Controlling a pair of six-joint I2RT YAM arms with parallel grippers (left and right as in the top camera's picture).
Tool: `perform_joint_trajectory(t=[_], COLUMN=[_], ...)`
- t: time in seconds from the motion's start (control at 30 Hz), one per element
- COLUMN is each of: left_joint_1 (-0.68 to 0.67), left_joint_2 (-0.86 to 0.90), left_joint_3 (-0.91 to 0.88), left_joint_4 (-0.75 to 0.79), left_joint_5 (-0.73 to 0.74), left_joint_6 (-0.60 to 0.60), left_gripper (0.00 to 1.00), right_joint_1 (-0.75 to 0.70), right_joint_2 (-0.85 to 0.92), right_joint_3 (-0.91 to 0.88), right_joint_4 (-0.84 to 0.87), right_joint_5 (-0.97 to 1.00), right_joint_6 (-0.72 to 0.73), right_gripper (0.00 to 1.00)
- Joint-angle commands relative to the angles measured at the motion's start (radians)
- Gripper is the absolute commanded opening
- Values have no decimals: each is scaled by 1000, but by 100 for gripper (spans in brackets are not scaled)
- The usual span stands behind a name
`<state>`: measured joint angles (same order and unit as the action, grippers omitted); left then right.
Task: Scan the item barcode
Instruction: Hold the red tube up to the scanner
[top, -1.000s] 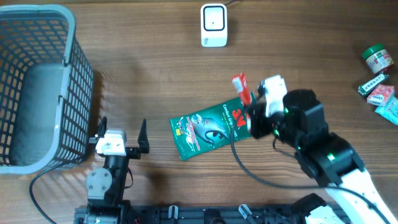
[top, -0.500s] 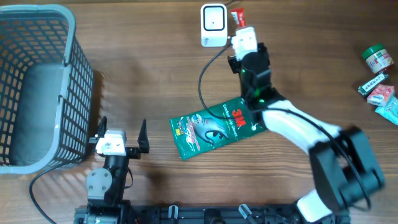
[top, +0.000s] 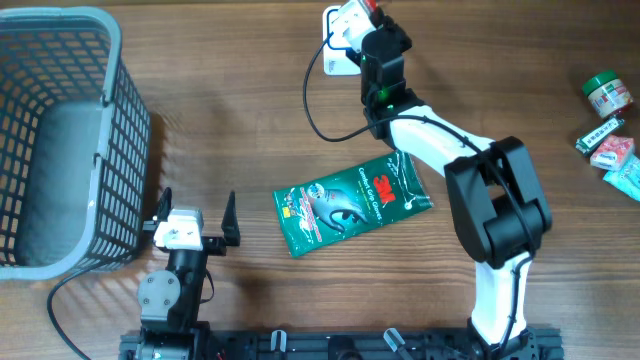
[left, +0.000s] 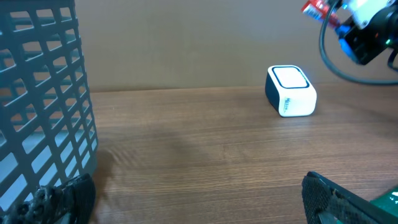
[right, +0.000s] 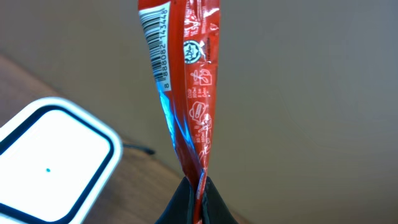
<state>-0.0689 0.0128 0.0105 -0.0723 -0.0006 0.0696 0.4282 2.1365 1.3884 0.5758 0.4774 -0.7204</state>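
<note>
The right tool was pressed together on the lower tail of a slim red plastic sachet. It held the sachet upright in the air above the far corner of the small white box-shaped scanner, clear of the wooden worktop. The sachet looked light and limp: a thin glossy film, creased and twisted along its length. It seemed likely to flop, curl or slide between the pads if the wrist turned quickly. Its barcode sat near the free upper end, so the pinch on the opposite end seemed the right place, leaving the stripes uncovered. A hold nearer the middle would probably steady it but risk wrinkling the code. What it contained could not be told. The left tool rested spread wide and empty near the grey mesh basket.
</note>
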Motion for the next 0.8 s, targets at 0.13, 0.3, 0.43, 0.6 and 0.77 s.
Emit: perform_joint_trajectory(t=[0.13,0.3,0.43,0.6,0.77], left_joint_1=[4,4,4,4,4], left_joint_2=[-8,-8,-8,-8,-8], left_joint_3=[-5,-5,-5,-5,-5], left_joint_4=[-3,-3,-3,-3,-3], left_joint_5=[15,15,15,15,15], left_joint_6=[-6,-6,-6,-6,-6], left_gripper=[100,100,100,100,100], right_joint_1=[5,7,10,10,10], right_joint_2=[118,125,125,124,127], right_joint_3=[16,16,16,22,22], right_joint_4=[-10,-42,-105,-91,-65], right_joint_5=[-37,-55,-48,-1,25], right_joint_6=[-21,-4,47,127,-117], right_gripper=[5,5,5,5,5])
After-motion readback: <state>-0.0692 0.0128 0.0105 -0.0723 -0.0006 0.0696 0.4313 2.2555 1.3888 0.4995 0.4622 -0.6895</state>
